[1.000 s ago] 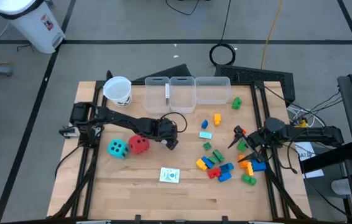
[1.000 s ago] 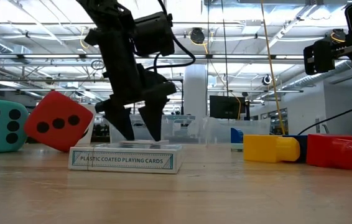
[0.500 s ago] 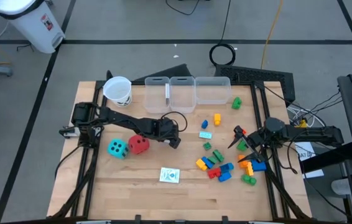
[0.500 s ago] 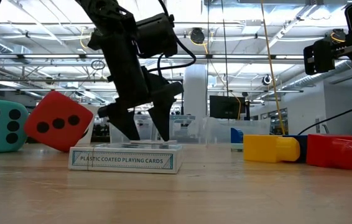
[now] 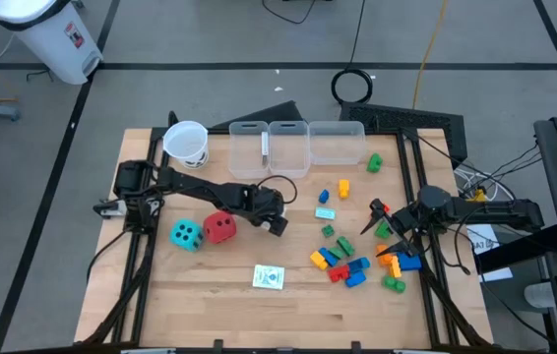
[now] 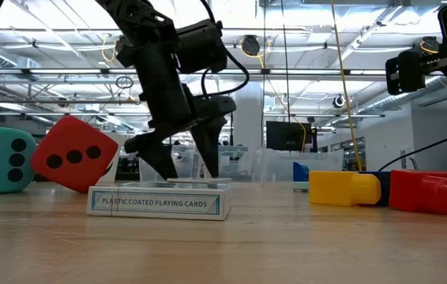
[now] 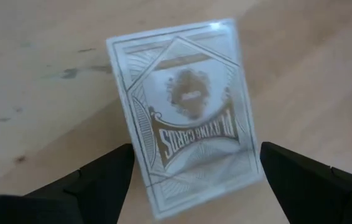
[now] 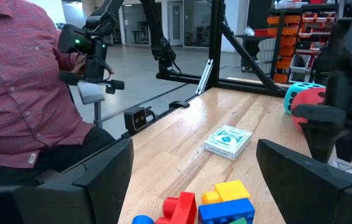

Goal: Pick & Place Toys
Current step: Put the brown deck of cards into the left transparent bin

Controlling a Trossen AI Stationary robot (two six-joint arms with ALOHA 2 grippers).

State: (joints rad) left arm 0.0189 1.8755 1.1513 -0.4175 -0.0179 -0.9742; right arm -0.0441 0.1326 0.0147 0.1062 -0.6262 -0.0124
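The left gripper [image 5: 277, 224] is hovering near the middle of the surface [image 5: 210, 295], jaws apart, over a white card pack [image 7: 188, 112] lying flat; whether the tips are touching it is hard to say. The red die [image 5: 219, 227] and teal die [image 5: 186, 234] are sitting toward the left edge. The right gripper [image 5: 377, 220] is waiting, jaws apart, above the plastic bricks [image 5: 342, 264] near the right edge. A second card pack [image 5: 268, 277] is lying toward the front edge.
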